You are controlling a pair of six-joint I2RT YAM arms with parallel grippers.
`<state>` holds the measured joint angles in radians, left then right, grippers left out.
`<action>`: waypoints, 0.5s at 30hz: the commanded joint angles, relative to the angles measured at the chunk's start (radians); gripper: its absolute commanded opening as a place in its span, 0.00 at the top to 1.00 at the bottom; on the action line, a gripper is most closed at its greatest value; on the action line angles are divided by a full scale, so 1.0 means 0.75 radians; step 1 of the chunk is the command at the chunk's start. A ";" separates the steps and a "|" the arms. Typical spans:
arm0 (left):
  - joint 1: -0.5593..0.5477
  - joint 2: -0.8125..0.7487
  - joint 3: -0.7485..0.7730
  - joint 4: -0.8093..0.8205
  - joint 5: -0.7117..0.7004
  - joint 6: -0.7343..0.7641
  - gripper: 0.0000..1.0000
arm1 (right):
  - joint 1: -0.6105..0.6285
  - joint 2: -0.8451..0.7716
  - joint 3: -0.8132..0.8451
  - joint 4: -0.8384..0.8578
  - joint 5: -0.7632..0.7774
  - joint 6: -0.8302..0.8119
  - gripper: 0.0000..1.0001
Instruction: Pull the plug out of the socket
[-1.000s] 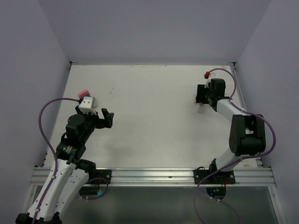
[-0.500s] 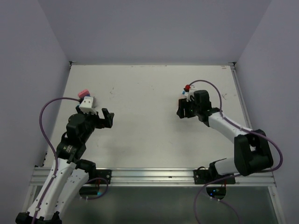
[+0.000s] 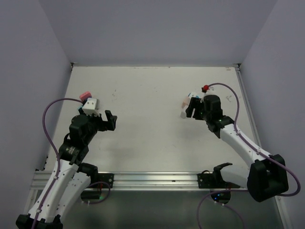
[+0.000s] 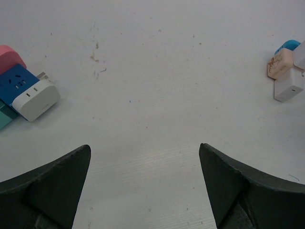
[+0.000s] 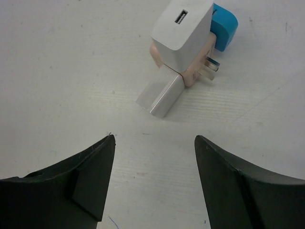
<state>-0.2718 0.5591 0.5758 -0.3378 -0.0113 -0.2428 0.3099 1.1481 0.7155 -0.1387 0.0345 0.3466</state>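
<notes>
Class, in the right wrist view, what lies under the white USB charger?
A peach adapter, with a blue part beyond it. The white charger covers their joint, but metal pins show beside it.

table (image 3: 152, 109): white, faintly scuffed | walls (image 3: 157, 28): lilac | rail (image 3: 152, 180): metal, near edge

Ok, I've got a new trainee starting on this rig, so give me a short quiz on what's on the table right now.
1. True or false: the right fingers grip the white charger.
2. The port showing on that charger is: A) USB B) round C) none.
3. How many clusters of plugs lie on the table?
Key: 1 false, the fingers are open and clear of it; 2 A; 3 two: left cluster, right cluster.
</notes>
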 commanded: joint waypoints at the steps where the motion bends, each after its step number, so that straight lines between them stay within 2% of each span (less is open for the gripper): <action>1: -0.008 0.003 0.007 0.066 0.007 0.017 0.00 | 0.057 0.062 0.020 0.019 0.148 0.216 0.27; 6: -0.008 0.007 0.007 0.064 0.009 0.017 0.00 | 0.188 0.224 0.116 -0.028 0.359 0.329 0.27; 10: -0.008 0.005 0.007 0.064 0.007 0.015 0.00 | 0.233 0.326 0.163 -0.052 0.563 0.468 0.31; 15: -0.008 0.007 0.007 0.064 0.007 0.015 0.00 | 0.247 0.424 0.197 -0.009 0.608 0.501 0.35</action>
<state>-0.2718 0.5629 0.5758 -0.3378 -0.0113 -0.2428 0.4881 1.4414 0.8116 -0.1692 0.3874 0.6586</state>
